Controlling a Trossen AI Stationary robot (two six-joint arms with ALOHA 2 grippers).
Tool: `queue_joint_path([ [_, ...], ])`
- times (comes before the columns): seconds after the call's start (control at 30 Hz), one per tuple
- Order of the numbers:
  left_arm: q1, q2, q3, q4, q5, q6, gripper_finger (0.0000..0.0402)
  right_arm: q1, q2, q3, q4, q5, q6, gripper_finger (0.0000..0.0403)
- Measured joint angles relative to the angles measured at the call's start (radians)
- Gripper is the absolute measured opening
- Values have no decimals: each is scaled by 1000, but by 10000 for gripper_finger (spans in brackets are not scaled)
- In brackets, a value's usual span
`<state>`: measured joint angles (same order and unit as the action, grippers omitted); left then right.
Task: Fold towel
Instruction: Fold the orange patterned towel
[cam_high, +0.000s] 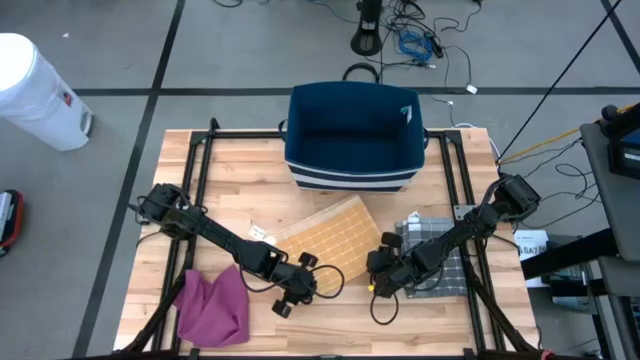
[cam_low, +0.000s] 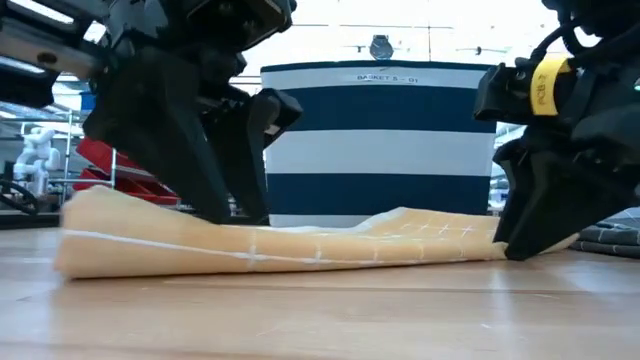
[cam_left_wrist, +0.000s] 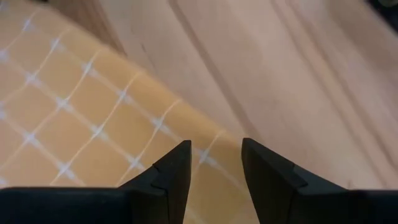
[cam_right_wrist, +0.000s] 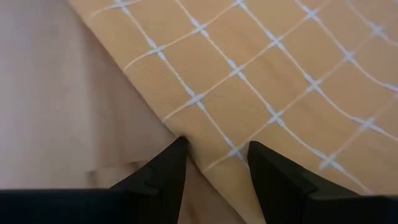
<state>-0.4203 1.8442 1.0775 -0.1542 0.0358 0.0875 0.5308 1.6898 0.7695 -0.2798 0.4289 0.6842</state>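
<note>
Right up close, two dark fingers (cam_left_wrist: 171, 180) of the left gripper (cam_left_wrist: 216, 146). Spread a little, with a gap between. Not pinching. Tips down at the edge of the towel (cam_left_wrist: 74, 124), with bare wood of the table (cam_left_wrist: 298, 74) just beside.

Same with the right gripper (cam_right_wrist: 216, 146): fingers a bit apart, not pinching, tips at the towel's (cam_right_wrist: 280, 74) edge, one on each side of it.

Yellow towel with thin white lines in squares. Lies in the middle of the table (cam_high: 250, 160), a bit toward the front, and looks turned at a slant from above (cam_high: 325, 240). From table height, looks like a low, long lump (cam_low: 270, 250), thicker and rounded at one end.

From above, left gripper (cam_high: 300, 278) at the towel's front left side and right gripper (cam_high: 385, 272) at its front right side. Both low, down by the cloth.

Behind the towel, a big blue basket (cam_high: 350, 170) with white stripes (cam_low: 380, 130), near the back of the table.

At the front left corner, a purple cloth (cam_high: 213, 305), bunched up. At the right, a grey checked cloth (cam_high: 425, 225), partly under the right arm.

On the floor, far left, a white bin (cam_high: 30, 90).
</note>
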Motion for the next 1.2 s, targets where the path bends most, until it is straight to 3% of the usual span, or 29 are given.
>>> queue_joint_path([
  [0.2, 9, 0, 0, 87, -1, 21, 149, -18, 0, 0, -105, 99, 6, 160],
  [0.47, 10, -39, 0, 50, -119, 31, 149, 14, -56, 12, -178, 154, 39, 160],
  [0.6, 7, -46, 0, -5, -140, 30, 149, 39, -66, 41, 34, 199, -105, 160],
  [0.8, 7, -46, 0, -128, -222, 22, 149, 30, -22, 44, 505, 84, -363, 160],
  [0.97, 6, -46, 0, -251, -289, 15, 149, 13, 24, 43, 638, 61, -424, 160],
  [1.2, -1, -46, 0, -330, -218, -27, 149, -14, 140, 51, 795, -25, -427, 160],
])
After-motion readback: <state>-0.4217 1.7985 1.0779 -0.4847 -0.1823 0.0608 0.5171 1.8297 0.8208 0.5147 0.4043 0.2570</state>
